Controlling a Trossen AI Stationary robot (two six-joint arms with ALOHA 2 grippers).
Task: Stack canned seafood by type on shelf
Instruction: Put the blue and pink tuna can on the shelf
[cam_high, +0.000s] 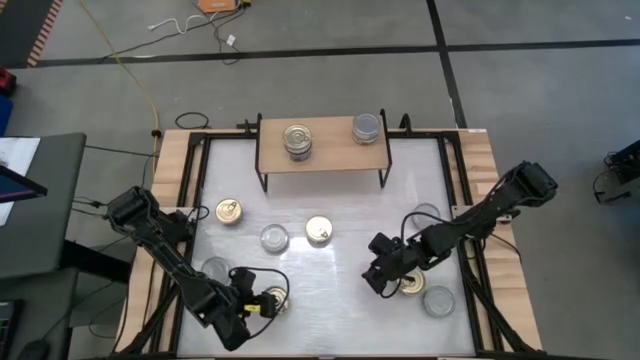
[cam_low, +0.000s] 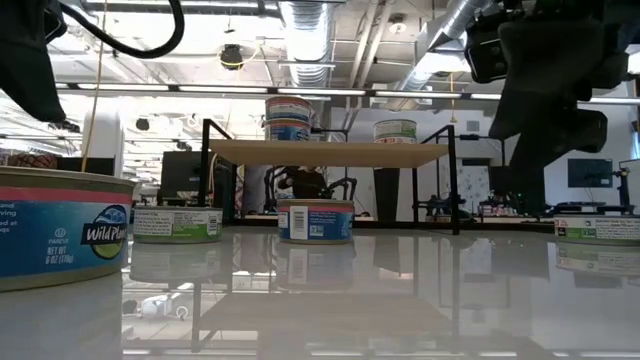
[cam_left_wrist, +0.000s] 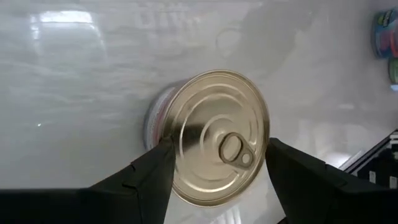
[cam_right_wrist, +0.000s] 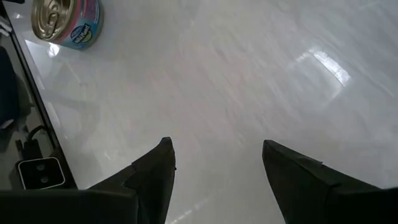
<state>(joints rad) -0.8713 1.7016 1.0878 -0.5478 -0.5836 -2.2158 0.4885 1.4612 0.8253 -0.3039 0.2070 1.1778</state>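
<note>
The left gripper (cam_left_wrist: 214, 162) grips a gold pull-tab tin (cam_left_wrist: 214, 137) between half-spread fingers — a shallow hold could slip; the right gripper (cam_right_wrist: 214, 165) hangs open, empty.

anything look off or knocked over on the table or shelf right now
Nothing stands out. Every can in view sits upright and nothing has spilled. The shelf holds a gold-lidded stack and a silver-lidded can, apart. The left gripper hovers over a gold-lidded can; the right gripper is open and empty.
</note>
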